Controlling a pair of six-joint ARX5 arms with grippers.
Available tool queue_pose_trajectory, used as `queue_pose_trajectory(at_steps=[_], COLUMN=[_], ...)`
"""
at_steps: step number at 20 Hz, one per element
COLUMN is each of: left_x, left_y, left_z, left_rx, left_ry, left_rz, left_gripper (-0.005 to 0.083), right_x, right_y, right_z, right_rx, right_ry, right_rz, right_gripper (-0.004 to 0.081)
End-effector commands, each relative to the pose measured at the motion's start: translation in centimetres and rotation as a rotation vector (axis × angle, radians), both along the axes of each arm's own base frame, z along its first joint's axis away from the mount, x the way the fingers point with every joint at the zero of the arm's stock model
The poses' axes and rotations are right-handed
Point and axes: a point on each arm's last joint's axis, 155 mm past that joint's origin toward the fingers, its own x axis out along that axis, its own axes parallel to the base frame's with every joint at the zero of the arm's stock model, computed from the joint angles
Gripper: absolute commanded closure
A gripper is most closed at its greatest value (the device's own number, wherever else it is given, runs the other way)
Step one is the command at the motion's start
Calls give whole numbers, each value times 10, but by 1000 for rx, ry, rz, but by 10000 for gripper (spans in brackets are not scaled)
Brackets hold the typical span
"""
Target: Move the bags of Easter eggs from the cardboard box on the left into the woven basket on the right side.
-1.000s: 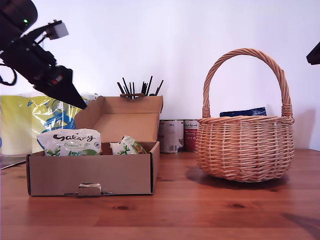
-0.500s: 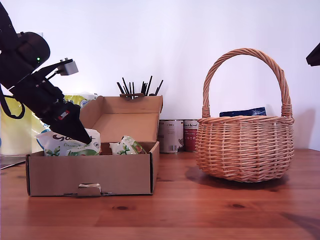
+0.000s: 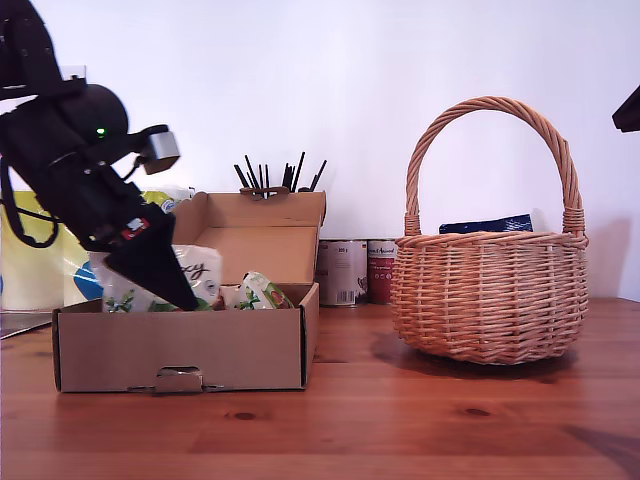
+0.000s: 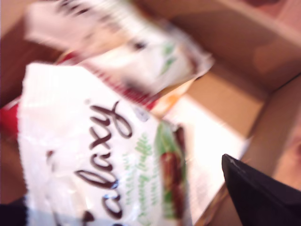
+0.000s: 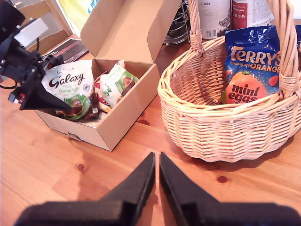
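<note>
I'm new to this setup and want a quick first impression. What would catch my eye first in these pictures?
My first hand, black, dips into the cardboard box at the exterior view's left, right at the white Galaxy bag. At that view's right stands the woven basket with its tall arched handle, a blue Terry's bag already inside. My second hand hovers shut above the wooden table.

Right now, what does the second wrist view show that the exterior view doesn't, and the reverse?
Second wrist view only: the front of the dark blue Terry's Orange mini eggs pouch inside the basket, and my second claw, nearly closed, above bare table.

Exterior view only: the basket's whole arched handle and a cluster of dark sticks behind the box lid.

Both: the brown cardboard box, white Galaxy pouch, tan wicker basket, and my first claw at the Galaxy pouch.
</note>
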Motion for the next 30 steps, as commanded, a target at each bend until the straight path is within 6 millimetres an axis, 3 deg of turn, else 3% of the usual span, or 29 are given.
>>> queue_pose_trajectory(at_steps=[1,2,4,7,9,11,14,16,18,25,30], left_x=[-3,-1,2,8,14,22,31,25,17,10,8], left_y=[0,2,5,8,6,4,-7,-28,-54,-164,-219], left_z=[-8,-9,-10,-6,7,35,100,145,169,179,176], left_rx=[14,24,46,60,53,30,-57,-218,-360,-551,-590], left_ry=[17,8,-11,-29,-57,-120,-244,-249,-219,-260,-395], left_rz=[7,11,9,19,22,29,30,24,-2,-93,-110], left_gripper=[545,650,764,797,797,797,797,797,797,797,797], right_x=[1,1,1,1,1,1,1,1,1,1,1], right_y=[2,2,2,2,2,2,2,2,2,1,1], right_z=[9,9,9,9,9,9,9,9,9,9,9], right_rx=[4,4,4,4,4,3,3,4,4,3,4], right_ry=[-26,-26,-26,-26,-26,-26,-26,-26,-26,-26,-26], right_rz=[6,6,6,6,6,6,6,6,6,6,5], right_gripper=[782,782,782,782,782,782,782,783,782,782,782])
